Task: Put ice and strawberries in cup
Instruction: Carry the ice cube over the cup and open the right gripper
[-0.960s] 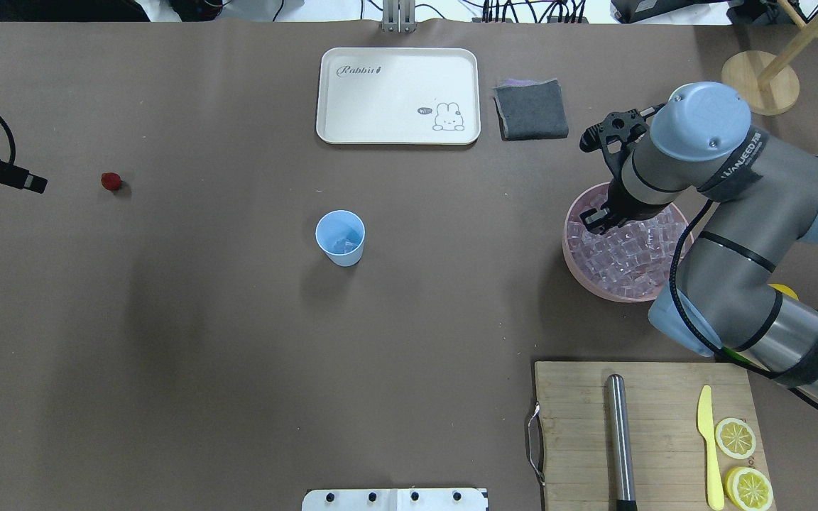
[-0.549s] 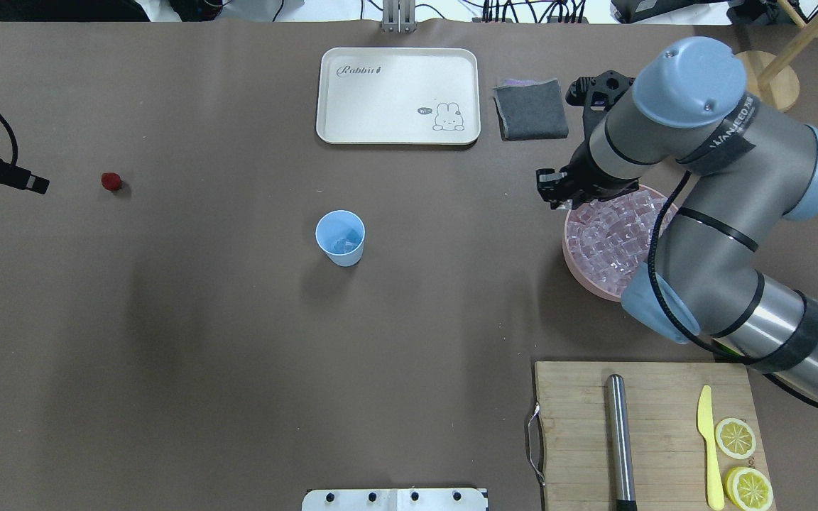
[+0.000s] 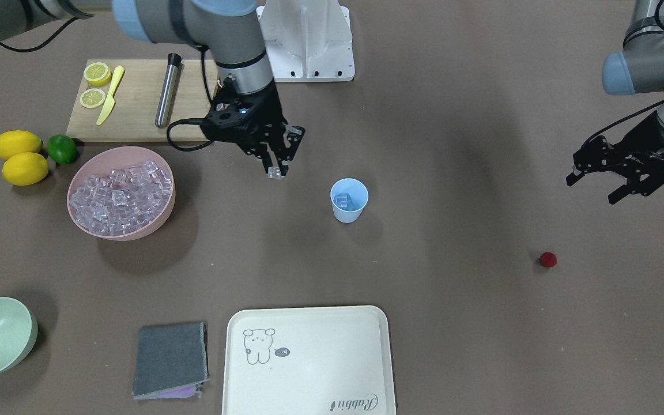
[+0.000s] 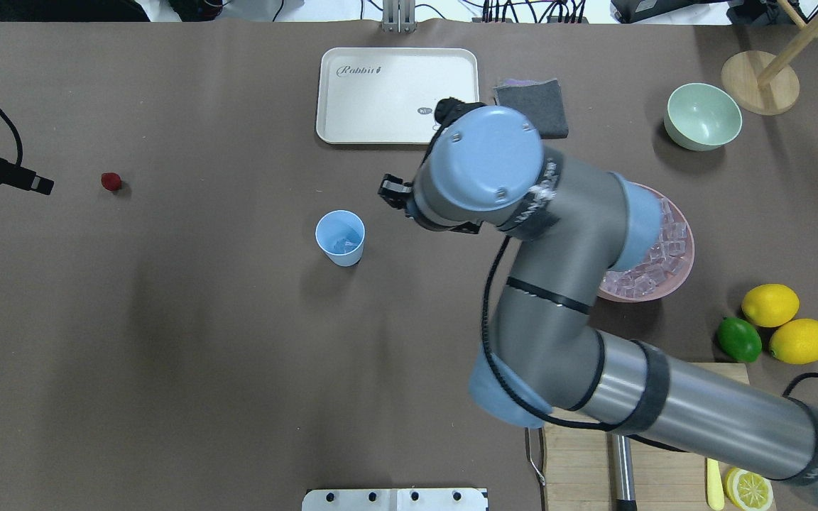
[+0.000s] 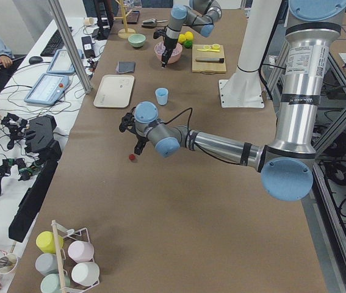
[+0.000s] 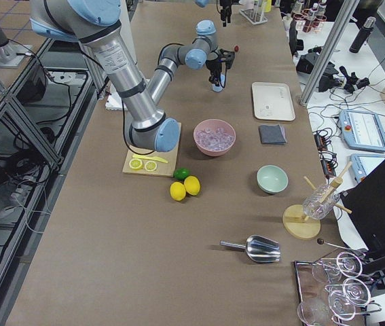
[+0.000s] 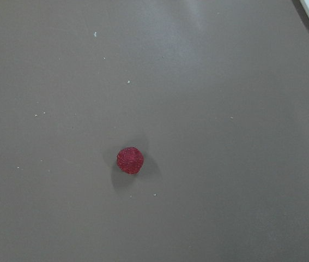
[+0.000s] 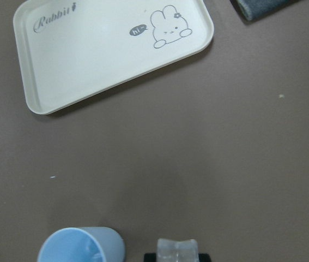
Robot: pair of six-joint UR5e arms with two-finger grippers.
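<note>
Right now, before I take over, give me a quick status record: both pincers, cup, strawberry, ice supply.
right pincer: shut on one ice cube, in the air, short of the cup
left pincer: open, empty, above the table
cup: upright, some ice inside
strawberry: on the table, ungrasped
pink bowl: full of ice

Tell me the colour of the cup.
The cup is plain light blue, with no pattern; the exterior front-facing view shows it best.
</note>
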